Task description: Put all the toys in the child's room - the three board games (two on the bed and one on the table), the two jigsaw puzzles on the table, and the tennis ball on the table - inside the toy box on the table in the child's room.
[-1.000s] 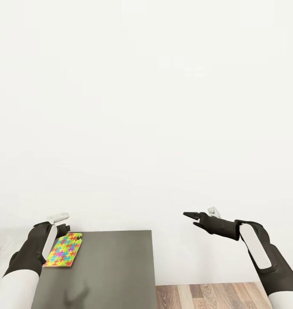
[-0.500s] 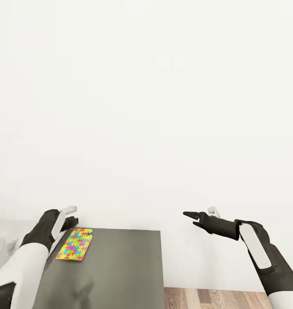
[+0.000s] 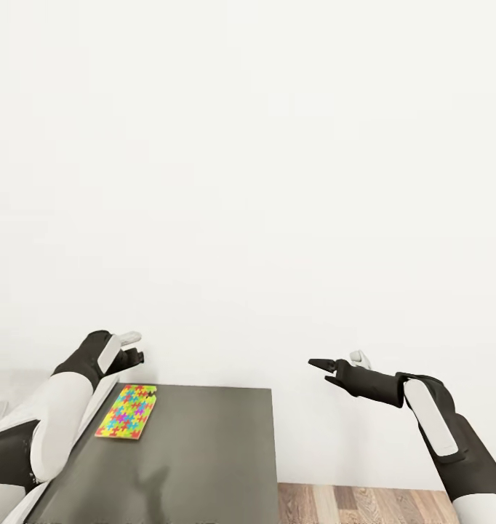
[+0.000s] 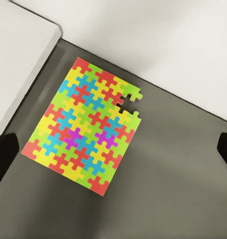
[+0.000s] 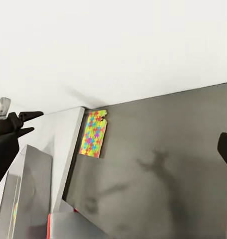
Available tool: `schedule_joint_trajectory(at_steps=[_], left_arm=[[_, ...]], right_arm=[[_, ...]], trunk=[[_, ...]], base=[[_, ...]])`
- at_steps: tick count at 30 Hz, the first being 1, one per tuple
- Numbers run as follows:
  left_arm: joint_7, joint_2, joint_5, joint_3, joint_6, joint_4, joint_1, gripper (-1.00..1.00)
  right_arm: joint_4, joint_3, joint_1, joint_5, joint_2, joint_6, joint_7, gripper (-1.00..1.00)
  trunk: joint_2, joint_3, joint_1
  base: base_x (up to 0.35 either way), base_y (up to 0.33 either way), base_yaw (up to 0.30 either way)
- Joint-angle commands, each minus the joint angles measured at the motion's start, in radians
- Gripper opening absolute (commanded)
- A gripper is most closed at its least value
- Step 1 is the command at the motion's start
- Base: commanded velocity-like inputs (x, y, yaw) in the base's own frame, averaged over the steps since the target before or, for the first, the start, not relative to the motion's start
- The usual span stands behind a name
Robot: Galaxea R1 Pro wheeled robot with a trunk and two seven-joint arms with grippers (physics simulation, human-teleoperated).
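One puzzle (image 3: 127,412) lies flat on the dark-grey wing of the table (image 3: 204,451), near its back left corner, close to the white wall (image 3: 248,182) (one piece is missing at an edge). The left gripper (image 3: 134,354) hangs above the puzzle, not touching it, fingers spread wide, with nothing between them. The right gripper (image 3: 322,366) hovers off the wing's right side, over the wood floor (image 3: 350,503); its fingers are parted.

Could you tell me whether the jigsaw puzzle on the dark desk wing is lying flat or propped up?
Flat: the jigsaw puzzle lies face up on the dark-grey wing, no edge lifted.
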Motion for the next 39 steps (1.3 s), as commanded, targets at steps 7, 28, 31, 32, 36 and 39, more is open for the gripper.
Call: schedule_joint_trajectory(at_steps=[7, 28, 31, 32, 36, 39], left_arm=[[0.006, 0.003, 0.0, 0.002, 0.003, 0.002, -0.03, 1.0], [0.011, -0.006, -0.006, 0.002, -0.034, 0.004, -0.033, 1.0], [0.011, -0.004, -0.006, 0.001, -0.035, 0.003, -0.033, 1.0], [0.01, -0.004, -0.006, 0.001, -0.035, 0.002, -0.033, 1.0], [0.01, -0.002, -0.006, 0.001, -0.036, -0.004, -0.033, 1.0], [0.012, -0.002, -0.007, 0.0, -0.035, -0.006, -0.033, 1.0]], right_arm=[[0.0, -0.002, 0.0, 0.009, -0.003, 0.004, 0.01, 1.0], [-0.118, -0.003, 0.002, 0.006, -0.016, 0.011, 0.26, 1.0], [-0.151, -0.006, 0.02, 0.006, -0.019, 0.011, 0.302, 1.0], [-0.154, -0.006, 0.023, 0.006, -0.021, 0.011, 0.308, 1.0], [-0.165, -0.005, 0.033, 0.004, -0.038, 0.011, 0.325, 1.0], [-0.167, -0.005, 0.035, 0.005, -0.042, 0.011, 0.328, 1.0]], trunk=[[-0.001, -0.012, 0.0], [-0.001, -0.047, 0.0], [-0.001, -0.051, 0.0], [-0.001, -0.053, 0.0], [-0.001, -0.06, 0.0], [-0.001, -0.065, 0.0]], base=[[0.0, 0.0, 0.0], [0.0, 0.0, 0.0], [0.0, 0.0, 0.0], [0.0, 0.0, 0.0], [0.0, 0.0, 0.0], [0.0, 0.0, 0.0]])
